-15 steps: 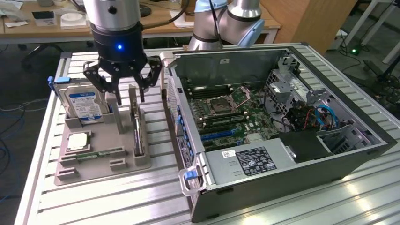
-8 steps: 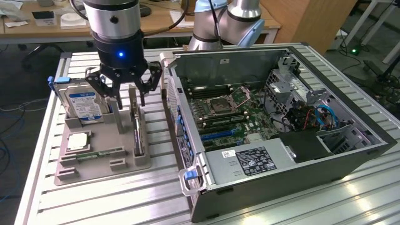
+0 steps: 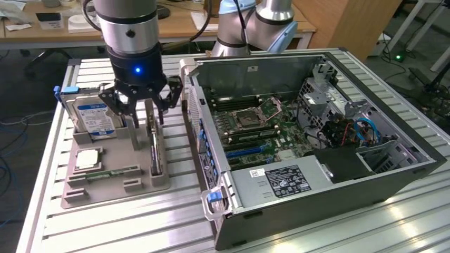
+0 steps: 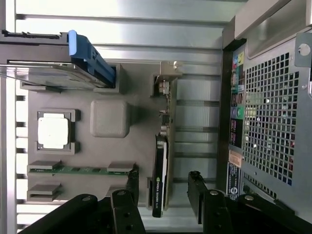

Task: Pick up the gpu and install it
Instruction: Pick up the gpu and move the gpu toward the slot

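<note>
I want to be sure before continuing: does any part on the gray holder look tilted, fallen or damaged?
Nothing stands out. The gpu, hard drive and memory stick stand upright in their slots of the gray holder; the processor lies flat. The open gripper hangs over the gpu.

Exterior view: elevated, oblique, mid-range; tray (image 3: 105, 183) at 9 o'clock, case (image 3: 316, 211) at 3 o'clock. Wrist view: close, facing straight down. Both share the tray, gpu (image 3: 155, 153) and case rear.
</note>
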Available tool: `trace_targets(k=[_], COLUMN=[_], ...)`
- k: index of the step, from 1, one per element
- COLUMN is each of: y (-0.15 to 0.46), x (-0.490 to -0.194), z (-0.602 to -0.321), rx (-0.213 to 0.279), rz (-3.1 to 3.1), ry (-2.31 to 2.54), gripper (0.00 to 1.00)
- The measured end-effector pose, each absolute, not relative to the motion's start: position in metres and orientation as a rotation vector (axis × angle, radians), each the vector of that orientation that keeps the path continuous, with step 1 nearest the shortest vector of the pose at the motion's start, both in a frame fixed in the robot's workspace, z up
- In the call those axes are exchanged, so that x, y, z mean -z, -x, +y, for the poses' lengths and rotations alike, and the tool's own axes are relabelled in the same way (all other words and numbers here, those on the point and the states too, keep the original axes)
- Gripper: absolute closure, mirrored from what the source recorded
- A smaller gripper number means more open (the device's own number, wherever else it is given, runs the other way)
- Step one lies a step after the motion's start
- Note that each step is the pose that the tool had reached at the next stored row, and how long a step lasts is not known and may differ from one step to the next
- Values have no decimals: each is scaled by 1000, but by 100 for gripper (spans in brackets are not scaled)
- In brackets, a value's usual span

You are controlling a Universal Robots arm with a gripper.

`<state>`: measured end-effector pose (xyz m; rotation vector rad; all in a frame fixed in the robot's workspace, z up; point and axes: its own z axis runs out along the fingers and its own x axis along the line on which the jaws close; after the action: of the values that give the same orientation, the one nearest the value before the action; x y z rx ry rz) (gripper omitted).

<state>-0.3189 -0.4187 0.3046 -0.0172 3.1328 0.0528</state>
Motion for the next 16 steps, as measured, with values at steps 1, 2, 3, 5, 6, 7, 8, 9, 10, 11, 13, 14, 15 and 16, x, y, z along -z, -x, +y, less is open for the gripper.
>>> trace_targets(k=[1, 2, 3, 5, 6, 7, 8, 9, 10, 11, 13, 14, 15, 16], y=[319, 319, 319, 319, 319, 319, 319, 319, 319, 319, 319, 319, 319, 319], x=[-303, -301, -299, -296, -294, -292, -290, -288, -287, -285, -282, -280, -278, -277], z=[-419, -420, -422, -423, -423, -423, -423, -423, -423, -424, -425, -425, -425, -425], rx=[-53, -53, -53, -53, -53, -53, -53, -53, -53, -53, -53, -53, -53, -53], rz=[3133, 3133, 3133, 3133, 3133, 3133, 3133, 3133, 3133, 3133, 3133, 3133, 3133, 3133], ry=[17, 17, 17, 17, 17, 17, 17, 17, 17, 17, 17, 17, 17, 16], gripper=[47, 47, 47, 47, 47, 47, 47, 47, 47, 47, 47, 47, 47, 47])
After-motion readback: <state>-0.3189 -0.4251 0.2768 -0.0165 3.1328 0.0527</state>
